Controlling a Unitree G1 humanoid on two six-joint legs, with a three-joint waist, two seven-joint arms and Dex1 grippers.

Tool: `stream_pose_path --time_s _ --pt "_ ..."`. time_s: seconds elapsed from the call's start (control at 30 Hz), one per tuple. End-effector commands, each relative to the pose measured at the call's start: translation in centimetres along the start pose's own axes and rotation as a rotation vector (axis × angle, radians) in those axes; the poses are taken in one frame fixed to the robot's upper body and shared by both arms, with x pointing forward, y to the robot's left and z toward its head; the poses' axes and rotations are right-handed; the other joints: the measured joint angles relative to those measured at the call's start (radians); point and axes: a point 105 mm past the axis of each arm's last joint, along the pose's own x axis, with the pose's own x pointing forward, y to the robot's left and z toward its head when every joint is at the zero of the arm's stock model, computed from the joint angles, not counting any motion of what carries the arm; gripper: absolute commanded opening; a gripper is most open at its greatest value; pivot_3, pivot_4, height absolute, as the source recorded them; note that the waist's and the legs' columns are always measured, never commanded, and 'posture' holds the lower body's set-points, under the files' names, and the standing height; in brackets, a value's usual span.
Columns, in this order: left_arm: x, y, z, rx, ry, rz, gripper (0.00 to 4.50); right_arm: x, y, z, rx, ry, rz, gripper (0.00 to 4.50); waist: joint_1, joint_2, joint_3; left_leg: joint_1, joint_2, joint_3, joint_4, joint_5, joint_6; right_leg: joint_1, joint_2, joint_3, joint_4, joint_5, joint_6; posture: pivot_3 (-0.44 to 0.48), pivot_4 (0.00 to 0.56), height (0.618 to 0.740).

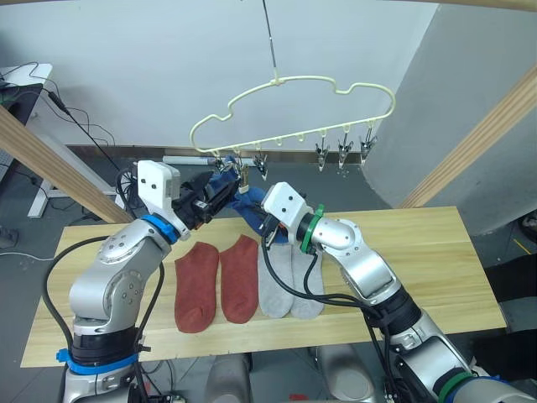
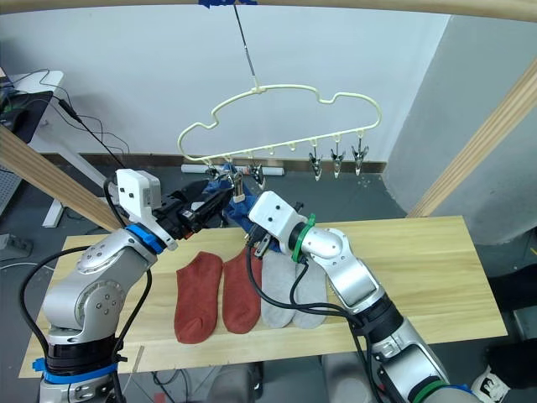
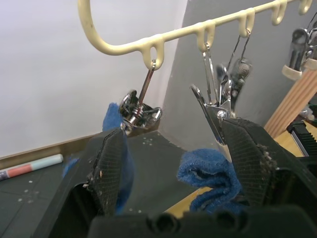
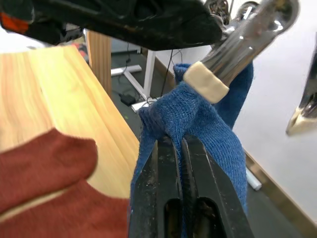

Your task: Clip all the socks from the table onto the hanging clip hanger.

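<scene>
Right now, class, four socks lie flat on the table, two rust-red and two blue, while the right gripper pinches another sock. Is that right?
One colour is wrong. In the left eye view the flat pairs are rust-red socks and light grey socks. The right gripper pinches the blue sock.

Two rust-red socks [image 1: 216, 285] and two light grey socks [image 1: 289, 290] are lying side by side on the table [image 1: 436, 269] at frame centre. A blue sock [image 4: 208, 124] is hanging bunched beneath the pale-yellow clip hanger [image 1: 294, 113], upper centre.
</scene>
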Motion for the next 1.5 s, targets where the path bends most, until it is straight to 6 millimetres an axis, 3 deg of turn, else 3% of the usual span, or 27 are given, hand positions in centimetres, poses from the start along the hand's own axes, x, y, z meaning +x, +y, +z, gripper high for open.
stream_pose_path --time_s 0.03,0.37,0.5,0.63,0.8,0.87,0.97,1.23,1.4,1.5 --pt "0.1 -1.1 1.3 0.052 -0.048 -0.034 3.49 -0.5 0.5 1.3 -0.067 -0.031 0.036 0.00 0.000 0.000 0.000 0.000 0.000 0.000 0.000 0.000 0.000 0.000 0.000 0.000 0.000 0.000 0.000 -0.178 0.288 0.740" --pt "-0.1 -2.4 1.2 0.084 -0.059 -0.063 3.49 -1.2 0.8 0.5 -0.101 0.010 0.069 0.00 0.001 0.000 0.000 0.000 0.000 0.000 0.000 0.000 0.000 0.000 0.000 0.000 0.000 0.000 0.000 -0.176 0.290 0.740" --pt "-0.2 -2.4 1.3 0.093 -0.063 -0.057 3.49 -3.0 -0.7 1.2 -0.132 0.017 0.037 0.00 0.002 0.000 0.000 0.000 0.000 0.000 0.000 0.000 0.000 0.000 0.000 0.000 0.000 0.000 0.000 -0.173 0.295 0.740" --pt "-0.8 -2.6 1.0 0.137 -0.054 -0.086 3.49 -7.1 -3.5 1.5 -0.114 0.087 -0.047 0.00 0.007 0.000 0.000 -0.001 0.000 -0.001 0.000 0.000 0.000 0.000 -0.001 0.000 -0.003 0.000 0.000 -0.174 0.303 0.740" --pt "-1.2 -2.9 0.3 0.208 -0.036 -0.138 3.49 -12.9 -5.8 -0.9 0.022 0.280 -0.169 0.00 0.009 0.000 0.000 -0.002 0.000 0.000 -0.002 0.000 0.000 0.001 -0.001 -0.001 -0.009 0.000 0.000 -0.192 0.313 0.740" --pt "-1.3 -3.2 0.0 0.231 -0.032 -0.159 3.49 -14.4 -5.8 -1.9 0.065 0.342 -0.195 0.00 0.008 0.000 0.000 -0.003 0.000 0.000 -0.004 0.000 0.000 0.001 -0.001 0.000 -0.010 0.000 0.000 -0.199 0.315 0.740" --pt "-1.2 -3.7 -0.5 0.252 -0.026 -0.196 3.49 -17.6 -3.4 -6.3 0.206 0.514 -0.196 0.00 0.009 0.001 0.001 -0.001 0.000 0.002 -0.008 0.000 0.000 0.000 -0.001 0.001 -0.010 0.000 0.000 -0.217 0.321 0.740" --pt "-0.8 -4.3 -0.8 0.273 -0.043 -0.218 3.49 -17.6 -1.3 -11.3 0.389 0.603 -0.234 0.00 -0.001 0.001 0.001 0.001 0.000 0.004 -0.013 0.000 0.000 0.000 -0.001 0.003 -0.014 -0.002 0.002 -0.197 0.322 0.740" --pt "-0.7 -4.3 -0.4 0.279 -0.072 -0.176 3.49 -16.9 -1.0 -13.0 0.407 0.606 -0.268 0.00 0.003 0.001 0.002 0.001 0.000 0.004 -0.013 0.000 0.000 0.001 -0.001 0.003 -0.014 -0.002 0.002 -0.197 0.322 0.740" --pt "-0.8 -4.1 -0.3 0.282 -0.081 -0.141 3.53 -16.7 -1.3 -13.4 0.394 0.596 -0.294 0.70 0.004 0.001 0.002 0.001 0.000 0.004 -0.013 0.000 0.000 0.001 -0.001 0.003 -0.014 -0.002 0.002 -0.185 0.328 0.740"
